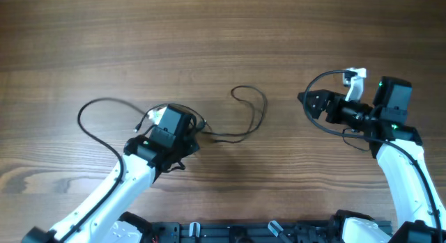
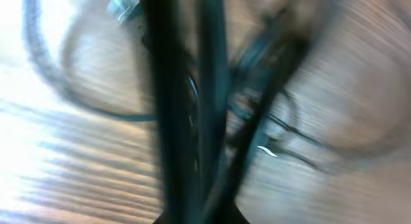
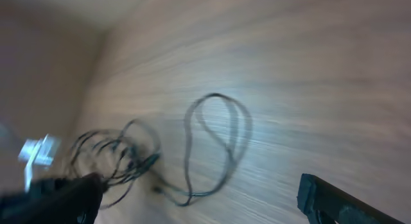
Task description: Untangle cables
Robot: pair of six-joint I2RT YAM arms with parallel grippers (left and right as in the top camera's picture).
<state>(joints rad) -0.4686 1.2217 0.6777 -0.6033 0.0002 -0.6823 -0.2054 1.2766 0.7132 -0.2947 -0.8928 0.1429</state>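
Note:
The cables lie at mid-table as thin black wires. A small dark knot (image 1: pixel 200 132) sits beside my left gripper (image 1: pixel 187 135), one long strand curls left (image 1: pixel 89 109), and another runs right into a loop (image 1: pixel 252 104). In the left wrist view, which is badly blurred, my left gripper (image 2: pixel 192 70) has its dark fingers together among the wires (image 2: pixel 282 131); a grip on a strand does not show. My right gripper (image 1: pixel 311 103) hangs to the right of the loop, apart from it. In its wrist view the right gripper (image 3: pixel 200 185) stands wide open and empty, with the loop (image 3: pixel 215 140) and knot (image 3: pixel 119 153) beyond it.
A thicker black cord (image 1: pixel 322 81) arcs over the right arm, wired to it. A white part (image 1: pixel 355 79) sticks up on that wrist. The wooden table (image 1: pixel 223 34) runs wide behind both arms. The arm bases (image 1: pixel 279 232) line the front edge.

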